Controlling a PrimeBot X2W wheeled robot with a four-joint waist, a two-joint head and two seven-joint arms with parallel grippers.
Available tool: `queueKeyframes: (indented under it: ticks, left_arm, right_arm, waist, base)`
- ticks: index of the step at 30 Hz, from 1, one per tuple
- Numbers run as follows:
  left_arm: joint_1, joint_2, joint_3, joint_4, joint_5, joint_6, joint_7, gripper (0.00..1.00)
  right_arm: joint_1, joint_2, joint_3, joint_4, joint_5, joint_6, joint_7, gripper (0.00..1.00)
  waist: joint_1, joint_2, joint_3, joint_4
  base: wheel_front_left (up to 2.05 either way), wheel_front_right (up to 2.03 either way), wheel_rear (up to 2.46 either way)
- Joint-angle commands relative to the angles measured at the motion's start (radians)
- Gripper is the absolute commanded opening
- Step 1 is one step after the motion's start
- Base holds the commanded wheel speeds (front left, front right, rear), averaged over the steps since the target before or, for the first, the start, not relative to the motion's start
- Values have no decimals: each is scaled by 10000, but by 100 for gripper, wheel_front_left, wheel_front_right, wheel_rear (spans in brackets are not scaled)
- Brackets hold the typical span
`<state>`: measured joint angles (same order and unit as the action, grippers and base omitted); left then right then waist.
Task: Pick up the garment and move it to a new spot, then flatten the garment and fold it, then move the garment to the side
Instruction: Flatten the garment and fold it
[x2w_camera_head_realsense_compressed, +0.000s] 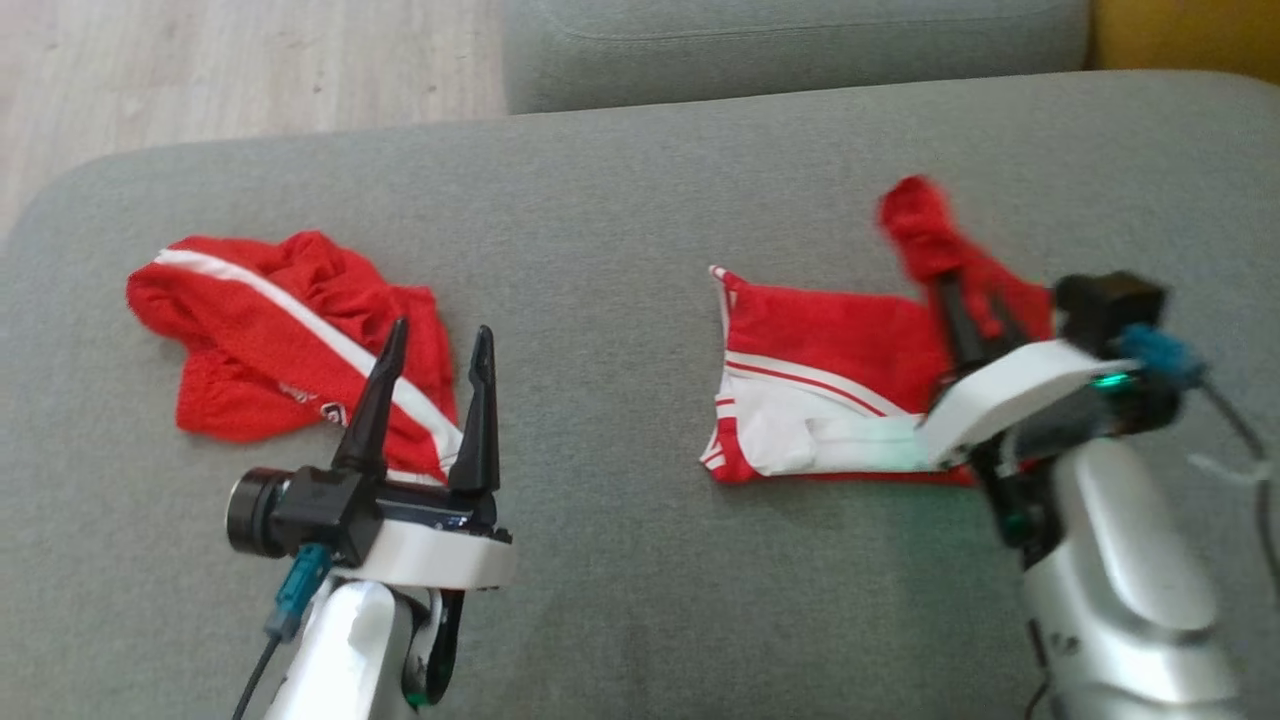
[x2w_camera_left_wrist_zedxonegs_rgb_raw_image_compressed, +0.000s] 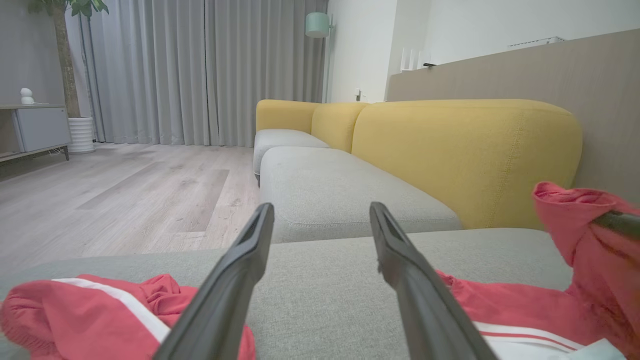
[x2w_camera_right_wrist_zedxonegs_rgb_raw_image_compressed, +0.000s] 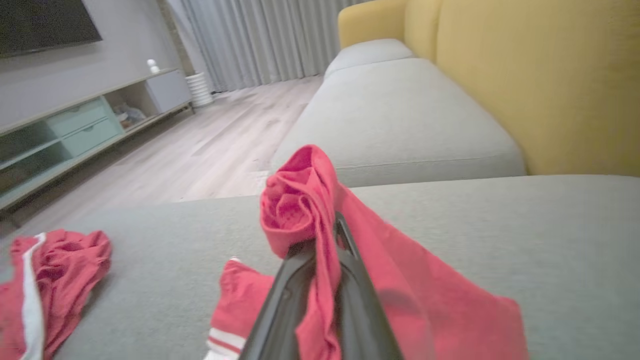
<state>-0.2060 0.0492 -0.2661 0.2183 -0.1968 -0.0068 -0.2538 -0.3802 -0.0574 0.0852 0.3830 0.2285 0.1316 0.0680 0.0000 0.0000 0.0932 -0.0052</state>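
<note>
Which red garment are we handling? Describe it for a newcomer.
On the grey sofa seat, look to the robot's right. The garment there lies partly flat, red with a white striped panel. Unlike the crumpled garment at left, one corner is pinched in the right gripper's jaws.

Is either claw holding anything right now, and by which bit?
The right gripper is shut on the right-hand red garment, pinching a bunched red edge raised above the sofa. The left gripper is open and holds nothing.
</note>
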Motion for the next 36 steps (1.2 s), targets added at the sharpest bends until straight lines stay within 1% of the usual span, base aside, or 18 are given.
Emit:
queueKeyframes:
  ticks: [1,7,12,18,19,20,21,22,27,30,32,34,35,36]
  left_arm:
    - [-254,11,221,-357,21,18,-80,100]
    - [-336,11,209,-362,45,21,-80,100]
    - [-343,11,194,-365,47,26,-80,100]
    - [-348,11,167,-372,24,57,-80,100]
    - [-358,11,148,-374,2,77,-80,100]
    - [-366,11,134,-369,-11,85,-80,100]
    - [-378,11,124,-361,-21,91,-80,100]
    - [-378,11,124,-361,-21,91,-80,100]
    - [-411,11,141,-305,-64,116,-80,100]
    - [-396,11,164,-300,-82,124,-80,100]
    - [-362,11,178,-309,-85,128,-80,100]
    - [-330,11,192,-335,-84,129,-80,100]
    - [-313,11,204,-353,-88,134,-80,100]
    - [-294,11,224,-379,-91,143,-80,100]
  right_arm:
    - [-470,68,497,-185,190,-9,-185,0]
    - [-632,70,1664,947,741,-9,-759,0]
    - [-768,71,2053,1940,1135,-9,-1208,0]
    - [-1009,71,2602,2891,1504,-9,-1672,0]
    - [-1064,71,2862,3100,1646,-9,-1802,3]
    - [-1095,71,3043,3147,1709,-9,-1904,90]
    - [-1100,71,3302,3153,1904,-9,-1935,100]
    - [-1100,71,3302,3153,1904,-9,-1935,100]
    - [-1174,71,4906,2563,3098,-9,-2143,100]
    - [-1313,71,5315,2250,3548,-9,-2417,100]
    - [-1437,71,5199,2181,3594,-9,-2650,100]
    - [-1568,72,4780,2251,3329,-9,-2874,100]
    - [-1641,72,4458,2339,2970,-9,-2978,100]
    - [-1734,72,4036,2481,2306,-9,-3070,100]
  waist:
    - [0,0,19,135]
    - [0,0,160,547]
    - [0,0,308,754]
    - [0,0,432,840]
    - [0,0,463,849]
    - [0,0,472,851]
    - [0,0,476,852]
    - [0,0,476,852]
    - [0,0,423,773]
    - [0,0,325,685]
    - [0,0,252,625]
    - [0,0,183,569]
    - [0,0,151,539]
    - [0,0,122,500]
  base:
    - [0,0,0]
    - [0,0,0]
    - [0,0,0]
    - [0,0,0]
    - [0,0,0]
    - [0,0,0]
    - [0,0,0]
    - [0,0,0]
    - [0,0,0]
    - [0,0,0]
    - [0,0,0]
    - [0,0,0]
    - [0,0,0]
    - [0,0,0]
